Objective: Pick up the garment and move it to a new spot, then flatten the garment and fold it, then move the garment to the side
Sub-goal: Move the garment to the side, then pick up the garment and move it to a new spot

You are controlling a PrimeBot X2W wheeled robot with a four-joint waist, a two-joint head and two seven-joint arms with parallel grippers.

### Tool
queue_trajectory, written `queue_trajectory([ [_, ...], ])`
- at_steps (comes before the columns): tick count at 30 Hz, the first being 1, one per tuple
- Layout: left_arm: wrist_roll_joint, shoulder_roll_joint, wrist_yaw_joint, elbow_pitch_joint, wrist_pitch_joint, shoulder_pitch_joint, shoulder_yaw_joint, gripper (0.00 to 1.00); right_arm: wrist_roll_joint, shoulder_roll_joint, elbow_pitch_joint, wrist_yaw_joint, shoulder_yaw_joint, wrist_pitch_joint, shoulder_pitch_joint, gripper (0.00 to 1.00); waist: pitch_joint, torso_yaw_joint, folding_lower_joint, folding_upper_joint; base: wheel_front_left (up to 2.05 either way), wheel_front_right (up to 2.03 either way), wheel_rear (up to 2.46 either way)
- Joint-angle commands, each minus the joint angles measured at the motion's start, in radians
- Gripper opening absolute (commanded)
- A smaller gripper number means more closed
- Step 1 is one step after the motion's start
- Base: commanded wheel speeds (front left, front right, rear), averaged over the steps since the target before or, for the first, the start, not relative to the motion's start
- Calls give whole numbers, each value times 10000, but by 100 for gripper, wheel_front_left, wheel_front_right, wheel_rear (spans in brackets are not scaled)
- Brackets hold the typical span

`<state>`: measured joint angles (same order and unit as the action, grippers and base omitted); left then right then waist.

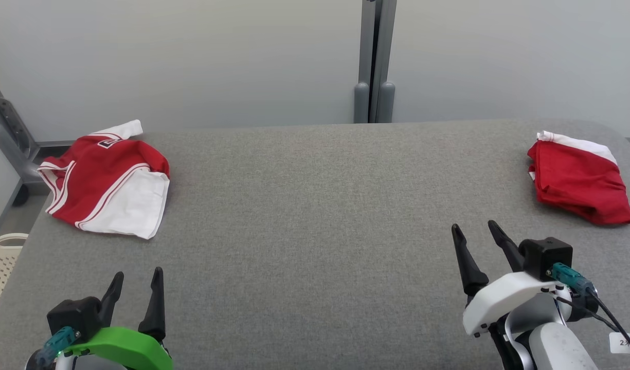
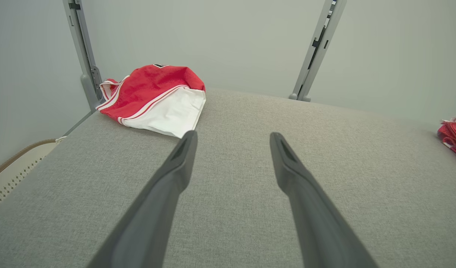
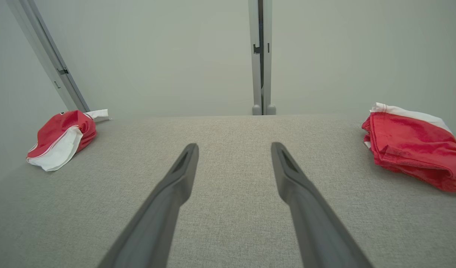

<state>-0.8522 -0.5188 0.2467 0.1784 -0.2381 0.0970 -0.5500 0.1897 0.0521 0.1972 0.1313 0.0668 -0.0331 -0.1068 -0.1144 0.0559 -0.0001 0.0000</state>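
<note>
Wide tabletop point(image 1: 315, 216) in grey woven fabric, far right corner rounded. Behind it, plain pale grey wall point(image 1: 191, 51), matte, unmarked. Twin grey metal post point(image 1: 375, 61) upright at centre back, rounded feet at the table's far edge. Slanted grey strut point(image 1: 9, 136) at far left, with a bracket. Past the left table edge, cream perforated basket point(image 1: 1, 262); strip of dull floor point(image 1: 16, 218) near it. Soft, even light; faint shadows only.

Coarse, matt grey woven cloth covers the table point(image 1: 315, 216), the red-and-white jersey point(image 1: 104, 180) and folded red garment point(image 1: 577, 180) are soft thin fabric, and the left gripper point(image 1: 139, 272) and right gripper point(image 1: 473, 224) have matt, dark, plastic-looking fingers point(image 1: 154, 303).
</note>
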Motion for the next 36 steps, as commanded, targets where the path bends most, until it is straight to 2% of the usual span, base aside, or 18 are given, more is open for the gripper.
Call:
queue_trajectory([
  [1, 46, -57, -31, 40, -43, -193, 28, 100, -24, 1, -102, -11, -27, 58, 165, 100, -16, 10, 1, 0, 0, 0, 0],
  [12, 73, 5, -44, -20, -180, -563, 172, 100, 523, -8, -673, -11, -15, 358, 630, 100, -126, -14, 1, 0, 0, 0, 0],
  [27, 114, -103, 64, -197, -22, -545, 65, 100, 570, -9, -937, -11, -66, 528, 815, 100, -107, 35, 1, 0, 0, 0, 0],
  [31, 173, -156, 43, -272, 18, -356, 44, 100, 556, -11, -995, -11, -112, 510, 855, 100, -81, 303, 1, 0, 0, 0, 0],
  [36, 294, -292, 166, -636, 144, -104, 40, 100, 652, -11, -995, -10, -159, 359, 892, 100, 7, 1382, 1, 0, 0, 0, 0],
])
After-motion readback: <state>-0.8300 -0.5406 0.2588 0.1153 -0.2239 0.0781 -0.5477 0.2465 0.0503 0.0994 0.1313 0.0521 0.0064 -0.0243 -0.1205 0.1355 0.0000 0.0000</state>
